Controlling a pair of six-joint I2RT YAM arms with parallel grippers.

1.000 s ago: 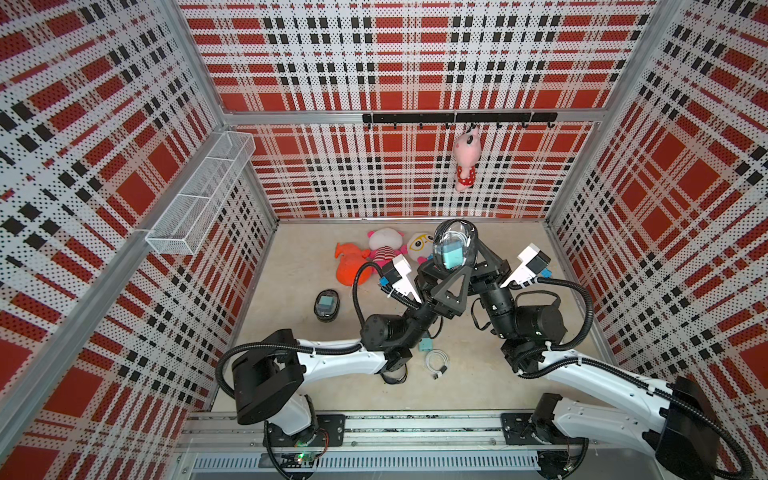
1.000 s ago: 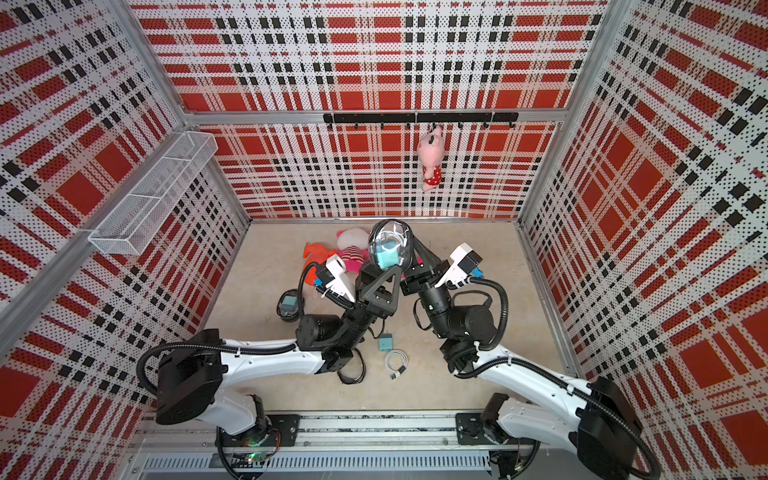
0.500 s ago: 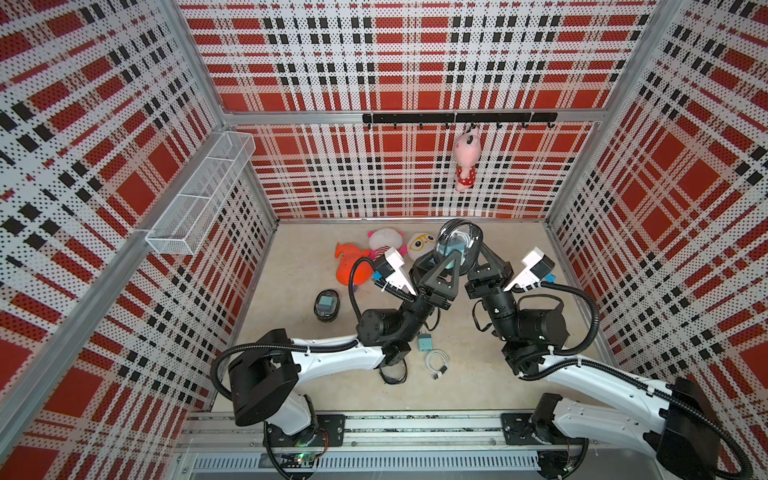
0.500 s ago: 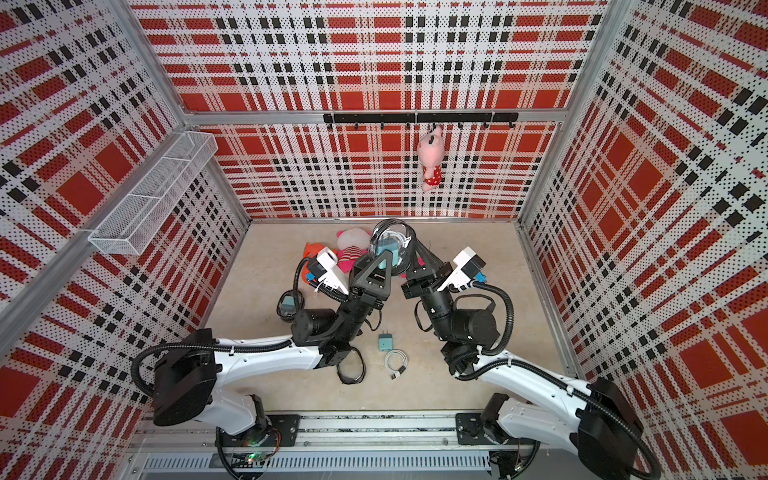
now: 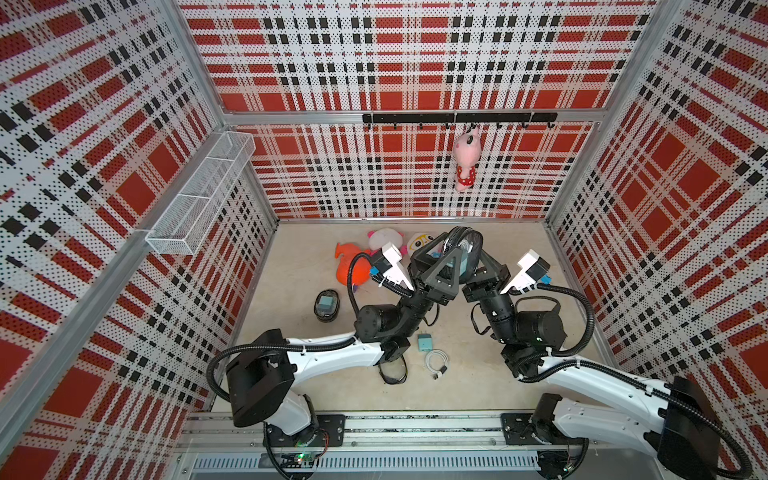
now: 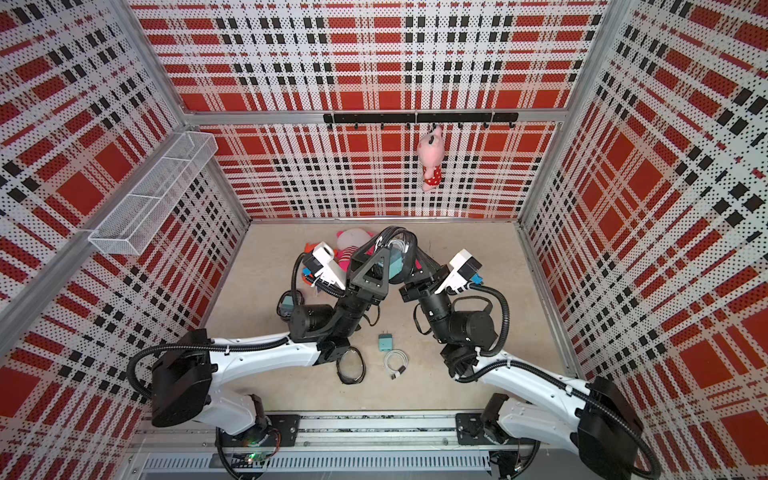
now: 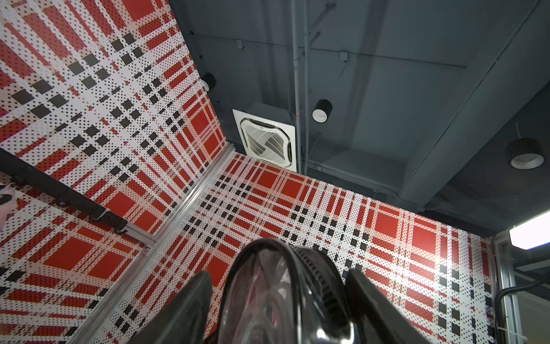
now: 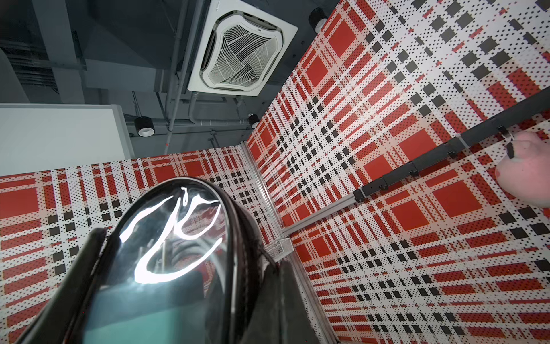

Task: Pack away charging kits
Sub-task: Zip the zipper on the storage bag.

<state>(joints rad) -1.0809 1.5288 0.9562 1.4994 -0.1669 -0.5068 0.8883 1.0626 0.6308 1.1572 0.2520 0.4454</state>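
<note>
The right hand (image 8: 189, 248) is clamped tight on a black oval case (image 5: 467, 245), holding it upright in the air above the middle of the desk (image 5: 307, 374), nearer the rear edge. The left hand (image 7: 278, 274) stands wide. Its fingers (image 7: 184, 309) straddle the same case, with a slim gap showing on each side, so it grips nothing.

Through the clear window of the held case a teal adapter (image 8: 134, 321) shows, low down between the right hand's fingers. There is glare on the window, but a white cable shows in there too.

A second adapter (image 5: 424, 344) lies loose on the desk below the raised hands, toward the front edge, prongs pointing rearward. A coiled white cable (image 5: 436, 361) lies just beside it, nearer the front. A third adapter sits inside a second case (image 5: 327, 304) toward the left edge of the desk, well apart from both hands.

That makes three adapters and two cables in plain view. There are three cases, the third (image 5: 392, 372) lying flat and partly under the left arm. Three plush toys (image 5: 347, 266) lie by the rear edge and one (image 5: 465, 160) hangs on the rear wall.
</note>
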